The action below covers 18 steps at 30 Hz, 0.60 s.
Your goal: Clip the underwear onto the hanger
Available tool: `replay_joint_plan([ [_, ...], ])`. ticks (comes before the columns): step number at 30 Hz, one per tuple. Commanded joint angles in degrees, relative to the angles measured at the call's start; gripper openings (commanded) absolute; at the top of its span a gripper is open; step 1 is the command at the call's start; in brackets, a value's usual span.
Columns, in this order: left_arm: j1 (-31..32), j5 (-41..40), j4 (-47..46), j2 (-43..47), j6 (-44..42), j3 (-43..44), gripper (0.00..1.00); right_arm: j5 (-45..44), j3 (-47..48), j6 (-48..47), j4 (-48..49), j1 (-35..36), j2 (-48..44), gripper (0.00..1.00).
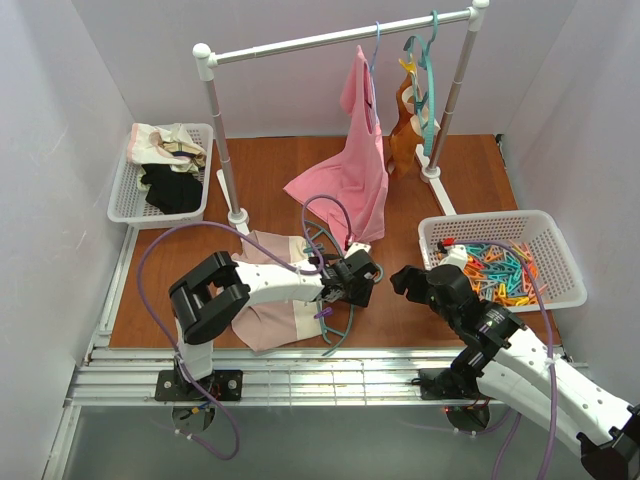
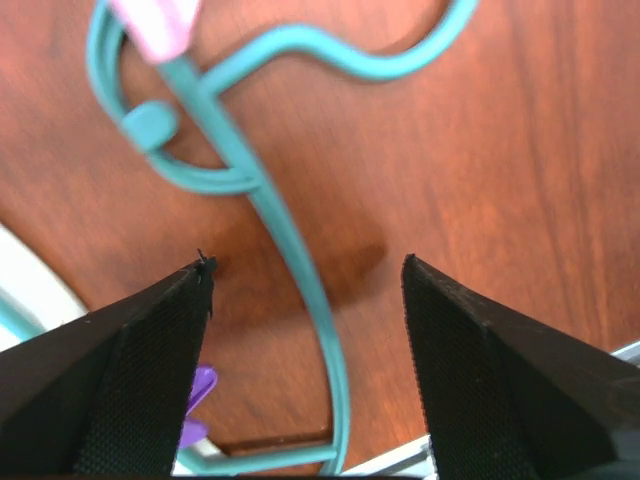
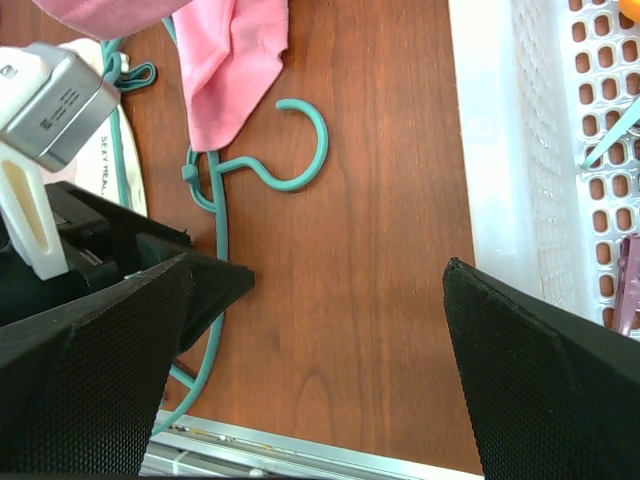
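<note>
- Two grippers are hovering low over the front of the brown table, facing each other, close together but apart.
- The left gripper is holding its fingers spread wide. Its own camera is showing a thin teal stretch of the hanger running down between them, and neither finger seems to be touching it.
- The right gripper is also gaping wide and gripping nothing, hanging over bare wood between the hanger and the white basket.
- From overhead, the underwear is lying flat on the table under the left arm, its cream strip running along the side nearest the left gripper. Here the left gripper is covering part of the hanger.
- The right wrist camera is filling that gap: the hanger's hook is lying flat on the wood, with the hem of the pink top draping over its neck.
- Only the overhead view is showing the heap of coloured clips in the basket.
- A purple clip is peeking out beside the left finger, too blurred to say more.
</note>
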<state>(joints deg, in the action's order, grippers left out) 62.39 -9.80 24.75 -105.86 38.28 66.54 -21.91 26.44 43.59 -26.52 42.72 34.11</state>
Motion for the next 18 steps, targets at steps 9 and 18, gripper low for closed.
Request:
replay_joint_plan([
  [9,2.12,-6.02,8.99,-6.28,2.06,6.06,0.36,2.75,6.52,-10.1,-0.55,-3.34,2.01,0.92],
  [18,2.3,-6.37,12.15,-7.95,4.69,6.76,0.05,5.65,11.44,-15.73,1.21,-3.61,4.91,0.92],
])
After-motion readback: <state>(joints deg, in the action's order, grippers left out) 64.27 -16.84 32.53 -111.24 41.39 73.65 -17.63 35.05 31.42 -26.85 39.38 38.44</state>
